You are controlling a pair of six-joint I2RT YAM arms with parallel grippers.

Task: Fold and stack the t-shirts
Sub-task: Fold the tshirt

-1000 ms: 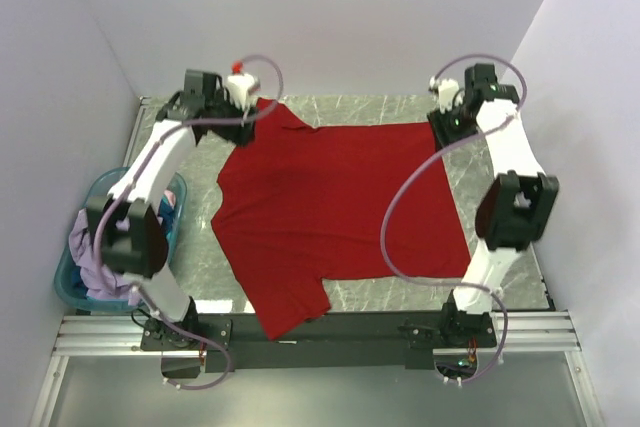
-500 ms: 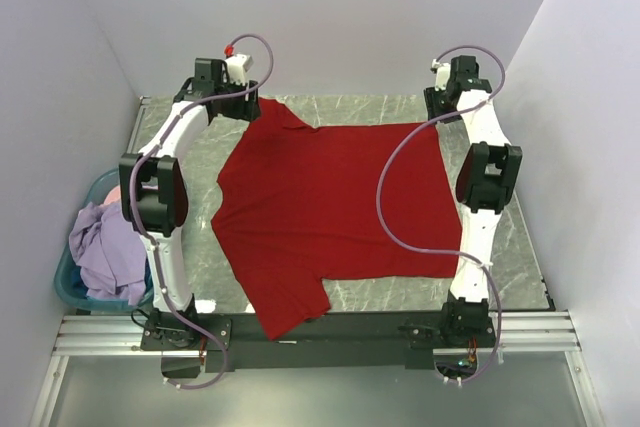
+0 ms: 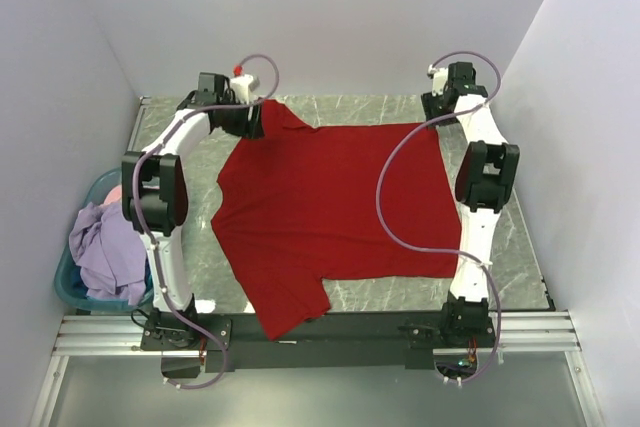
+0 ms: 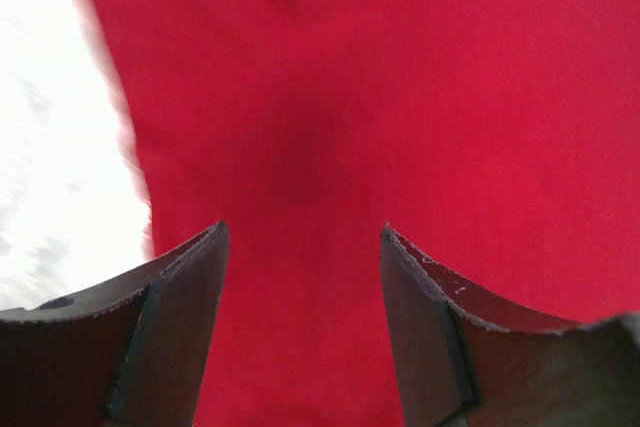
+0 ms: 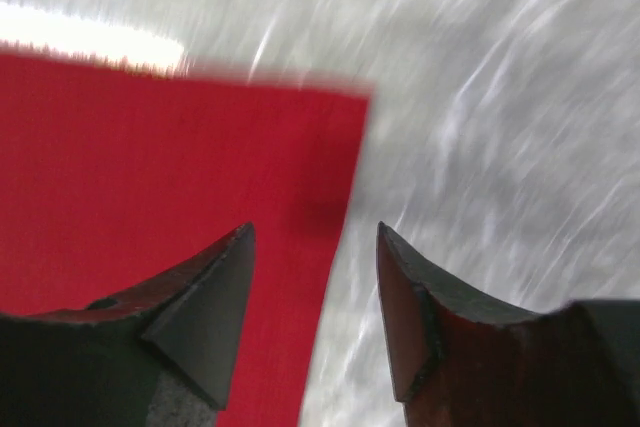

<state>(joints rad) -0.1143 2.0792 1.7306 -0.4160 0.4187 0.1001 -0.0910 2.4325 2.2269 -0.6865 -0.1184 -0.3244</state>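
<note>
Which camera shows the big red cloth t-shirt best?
The top external view: the whole red cloth t-shirt lies spread on the grey marbled table. The left wrist view shows only a close patch of red cloth; the right wrist view only one blurred corner.

Your grey marbled table (image 3: 505,247) carries one red shirt (image 3: 330,217), spread flat over most of it. The sleeves lie to the left and the hem to the right. The near sleeve reaches past the table's front edge.
</note>
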